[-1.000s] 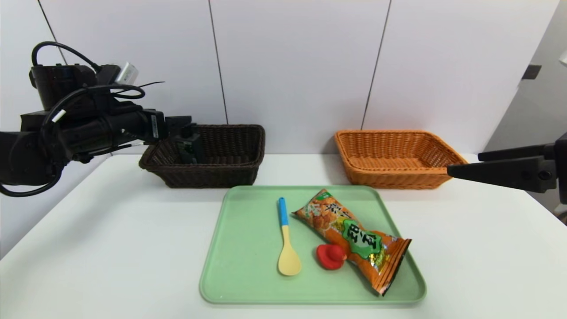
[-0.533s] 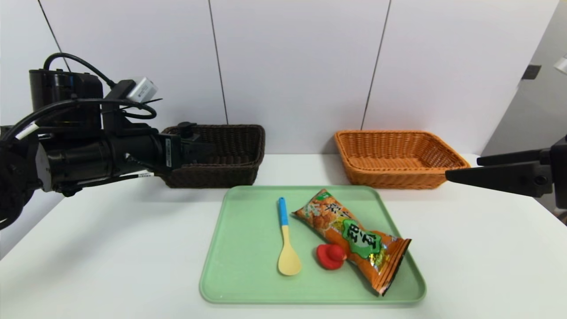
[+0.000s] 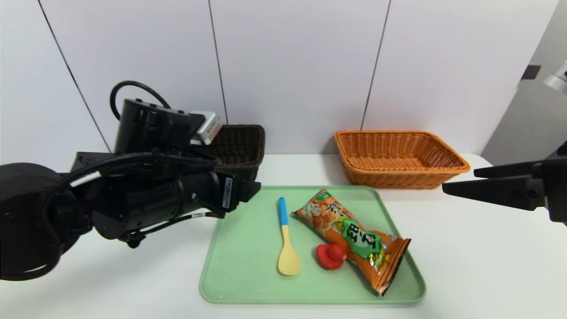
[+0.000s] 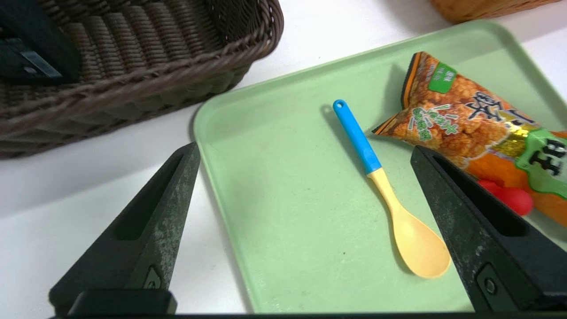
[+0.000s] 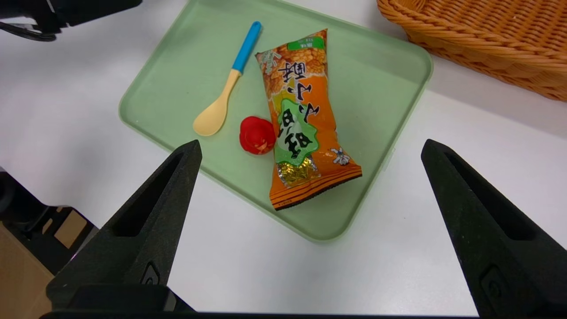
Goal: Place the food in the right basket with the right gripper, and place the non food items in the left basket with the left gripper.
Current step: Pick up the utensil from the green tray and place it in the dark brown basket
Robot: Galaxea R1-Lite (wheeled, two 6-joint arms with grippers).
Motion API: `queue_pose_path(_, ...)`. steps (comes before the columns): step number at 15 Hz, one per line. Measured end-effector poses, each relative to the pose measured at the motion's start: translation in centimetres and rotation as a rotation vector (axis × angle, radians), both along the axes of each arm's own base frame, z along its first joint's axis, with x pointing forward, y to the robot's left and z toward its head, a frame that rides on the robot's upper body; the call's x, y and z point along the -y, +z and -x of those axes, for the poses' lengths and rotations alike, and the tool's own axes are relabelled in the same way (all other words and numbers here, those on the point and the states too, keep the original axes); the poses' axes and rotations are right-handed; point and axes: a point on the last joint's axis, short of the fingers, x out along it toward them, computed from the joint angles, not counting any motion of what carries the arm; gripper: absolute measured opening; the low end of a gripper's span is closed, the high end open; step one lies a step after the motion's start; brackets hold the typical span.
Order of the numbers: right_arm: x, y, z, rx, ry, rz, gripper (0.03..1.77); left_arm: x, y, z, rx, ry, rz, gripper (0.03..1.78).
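Fingers (image 4: 170, 208) spread wide and holding nothing, the robot's left gripper (image 4: 305, 148) hangs above the far left part of a green tray (image 3: 248, 283), close to a dark brown wicker basket (image 4: 133, 95). The right gripper (image 5: 311, 141), likewise open and unladen, is poised off the tray's right side, near an orange-brown wicker basket (image 3: 398, 179).

Between the two grippers, three items lie on the tray. A spoon (image 3: 285, 241) with a blue handle and a pale yellow bowl rests left of the others, its handle pointing toward the far edge. To its right sits a small red toy duck (image 5: 257, 135), against the side of an orange snack bag (image 5: 305, 119). The bag, printed with a green label and pictures of crunchy-looking pieces, stretches diagonally across the tray's right half, its broad sealed end toward the near right corner.

Beyond the tray, the two baskets stand apart on a white tabletop (image 3: 469, 266), the dark one at left and the orange-brown one at right. A black box-shaped item (image 4: 40, 48) with a small pale label lies in the dark basket. White wall panels (image 3: 301, 66) rise behind the scene.
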Motion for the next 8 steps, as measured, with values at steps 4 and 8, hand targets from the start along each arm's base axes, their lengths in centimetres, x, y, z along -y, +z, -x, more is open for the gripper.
queue_pose_path(4, 0.1, -0.3, 0.1, -0.008, -0.006, 0.003, 1.71, 4.0, -2.1, -0.8, -0.05, 0.09, 0.007, 1.69)
queue_pose_path(8, 0.2, -0.6, 0.1, -0.02, -0.013, 0.006, 1.71, 7.2, -3.7, -1.0, -0.075, 0.089, -0.01, 1.69)
